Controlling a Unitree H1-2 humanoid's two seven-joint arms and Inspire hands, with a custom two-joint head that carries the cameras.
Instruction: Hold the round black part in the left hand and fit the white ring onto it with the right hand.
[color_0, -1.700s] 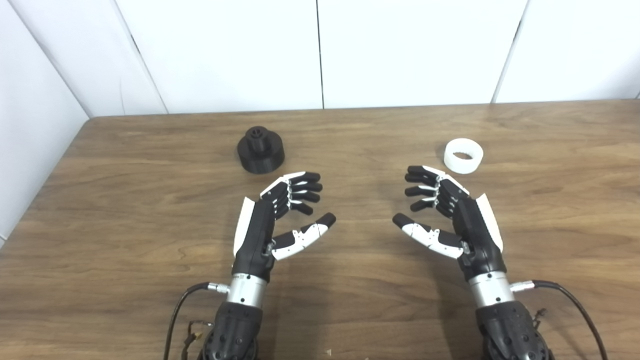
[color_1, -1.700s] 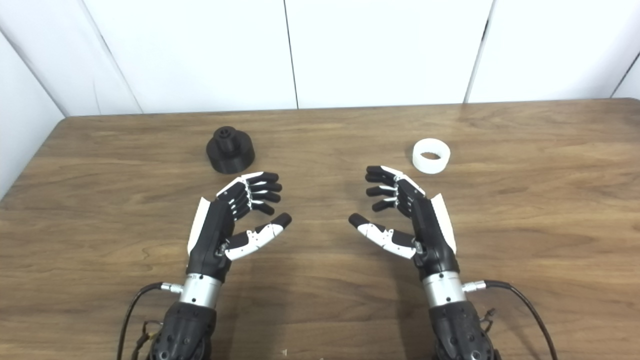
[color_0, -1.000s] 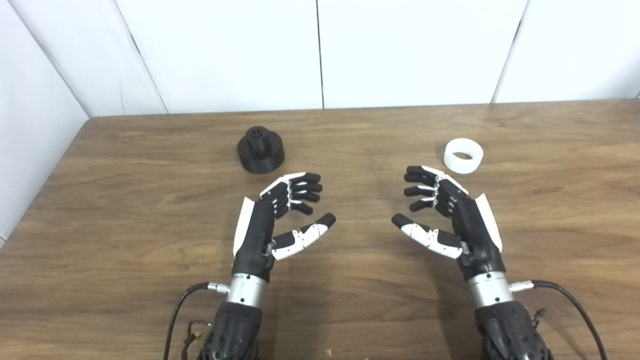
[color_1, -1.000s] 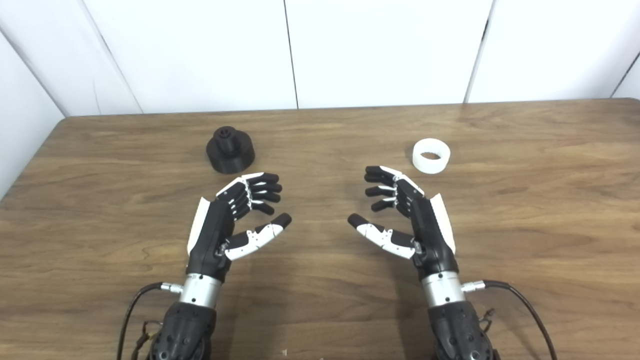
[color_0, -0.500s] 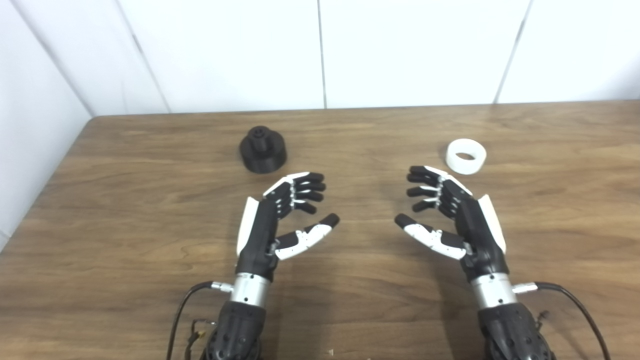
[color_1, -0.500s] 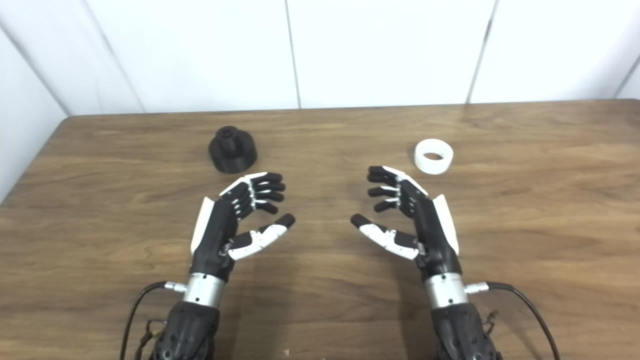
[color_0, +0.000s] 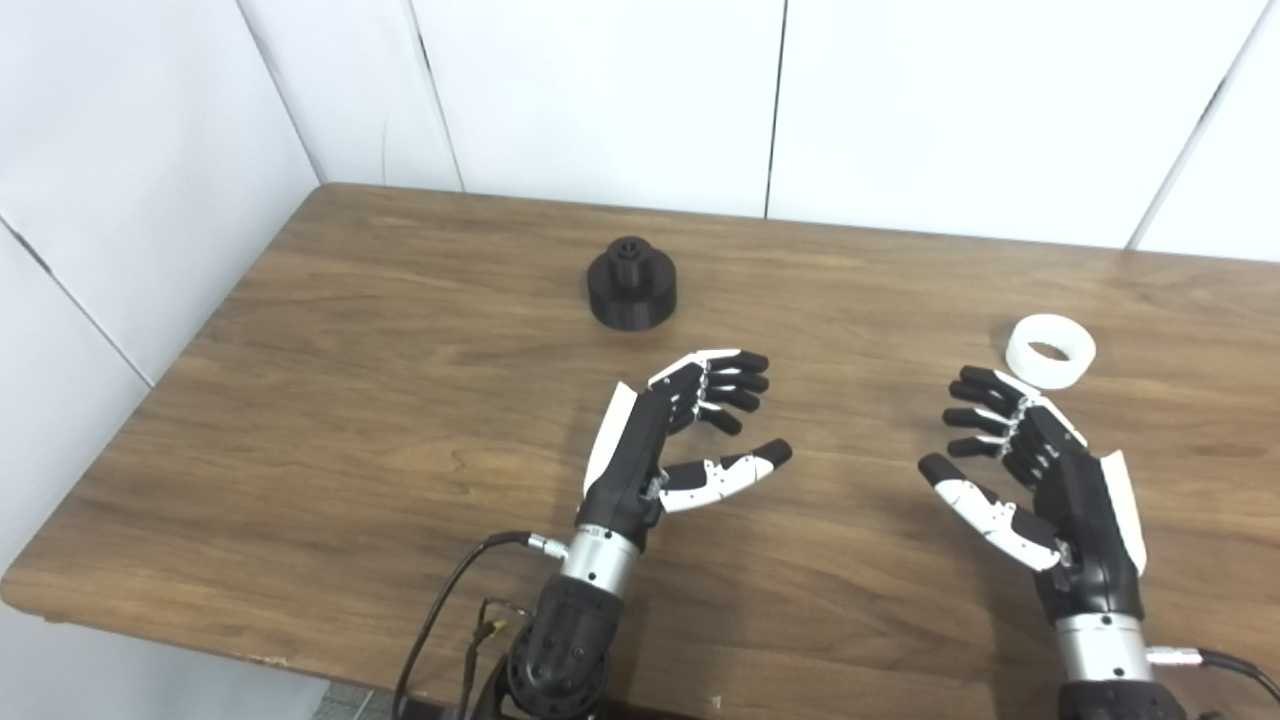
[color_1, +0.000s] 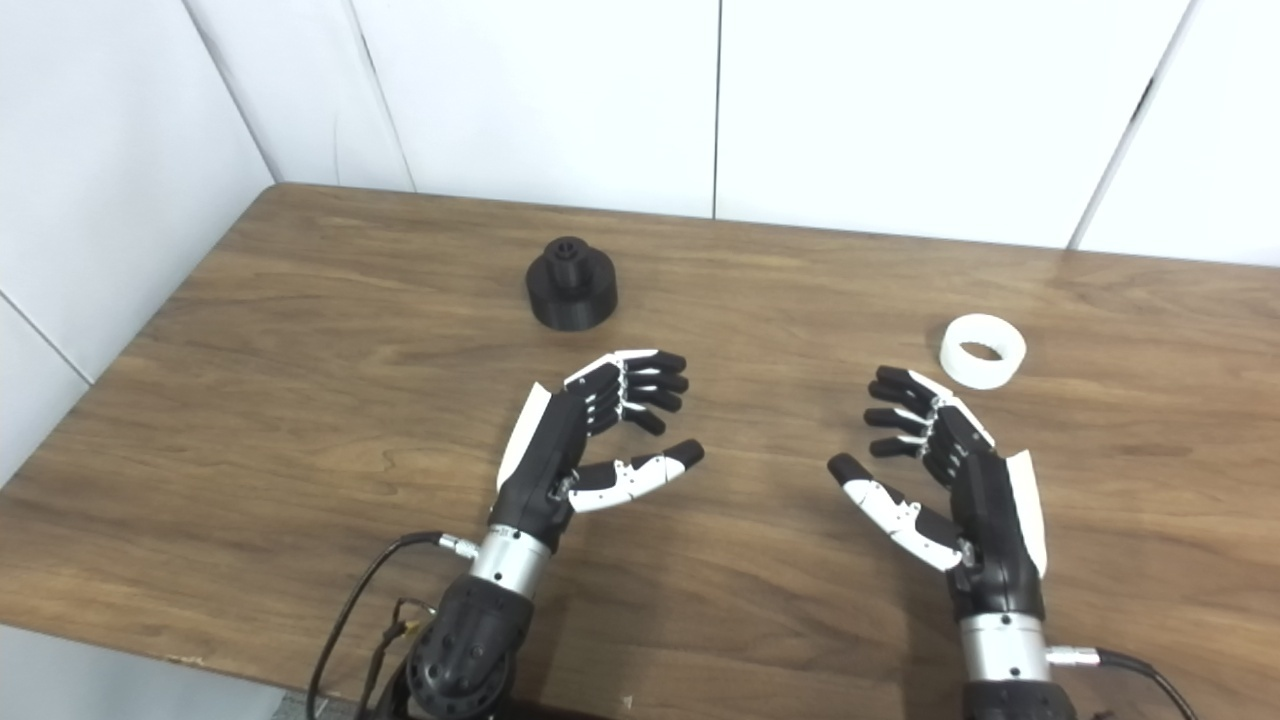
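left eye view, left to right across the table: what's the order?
round black part → left hand → right hand. The white ring sits above the right hand's fingers, overlapping it sideways, so its place is unclear.

Both head cameras look down from above the near edge of the wooden table, facing its far edge and the white wall panels behind. The two sit side by side; the left eye view shows things shifted rightward against the right eye view. They share nearly the whole tabletop, including its far left corner
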